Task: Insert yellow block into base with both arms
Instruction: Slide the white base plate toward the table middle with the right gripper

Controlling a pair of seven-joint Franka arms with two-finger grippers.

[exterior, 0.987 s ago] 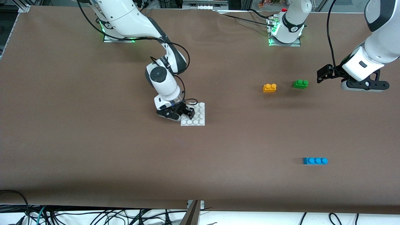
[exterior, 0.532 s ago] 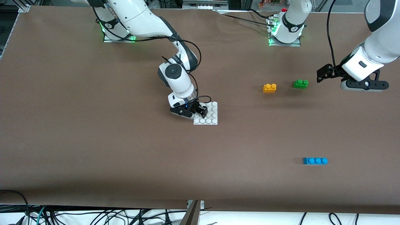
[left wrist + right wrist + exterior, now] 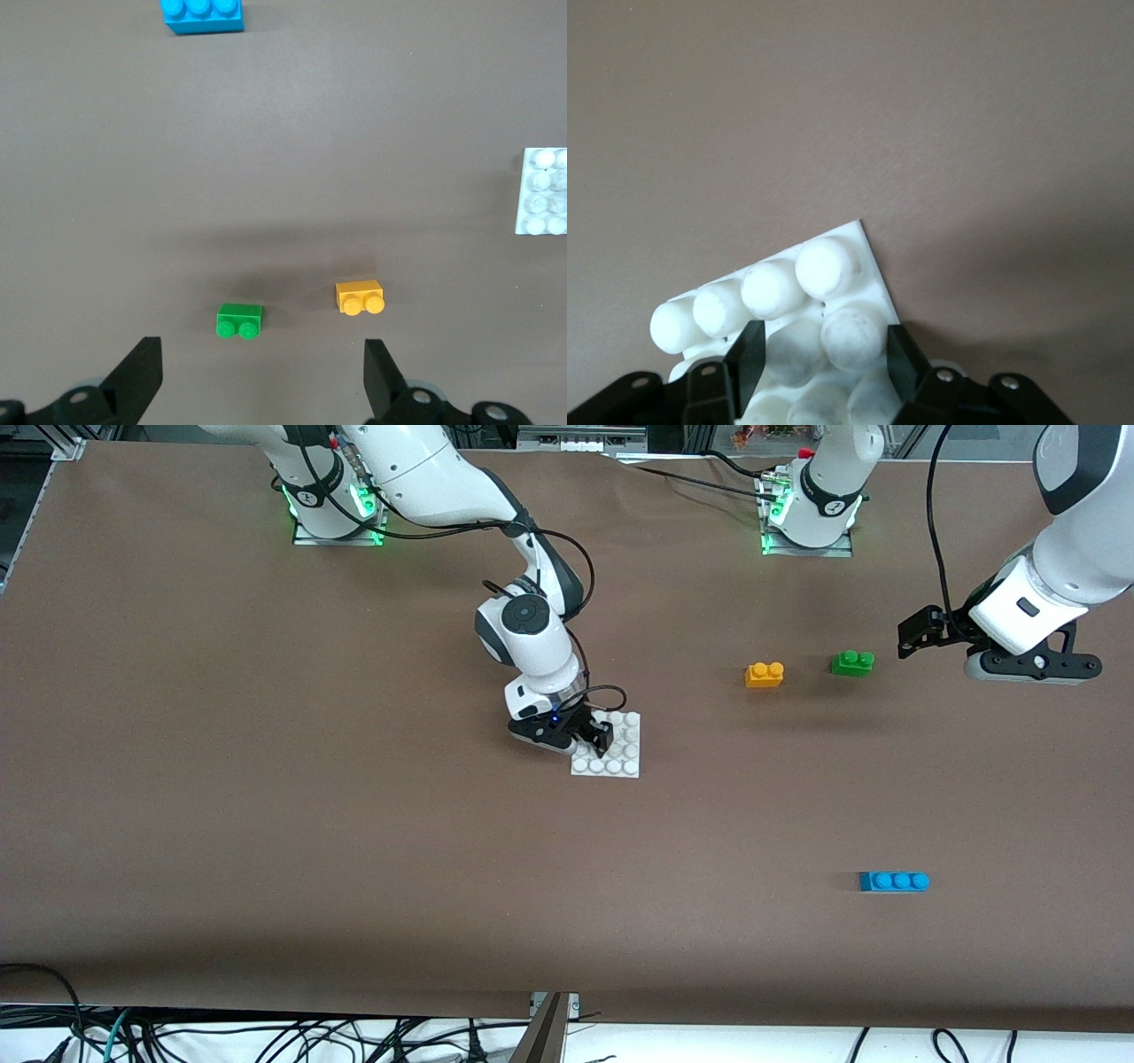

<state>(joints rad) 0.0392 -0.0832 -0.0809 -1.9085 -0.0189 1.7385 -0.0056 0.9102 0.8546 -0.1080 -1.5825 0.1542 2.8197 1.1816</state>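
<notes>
The white studded base (image 3: 620, 760) is near the middle of the table, low over or on the brown cover. My right gripper (image 3: 592, 737) is shut on it at the edge toward the right arm's end. In the right wrist view its fingers (image 3: 749, 354) clamp two studs of the base (image 3: 788, 283). The yellow block (image 3: 764, 674) stands free on the table, toward the left arm's end and farther from the front camera than the base. My left gripper (image 3: 1032, 668) hangs open and empty in the air over the table next to the green brick. The left wrist view shows this gripper (image 3: 261, 381), the yellow block (image 3: 360, 296) and part of the base (image 3: 542, 190).
A green two-stud brick (image 3: 852, 662) sits beside the yellow block, toward the left arm's end; it also shows in the left wrist view (image 3: 239, 320). A blue three-stud brick (image 3: 893, 880) lies nearer the front camera (image 3: 202, 15). Cables hang along the table's front edge.
My right gripper has carried the base along the table toward the left arm's end, closer to the yellow block. The left arm has barely moved.
</notes>
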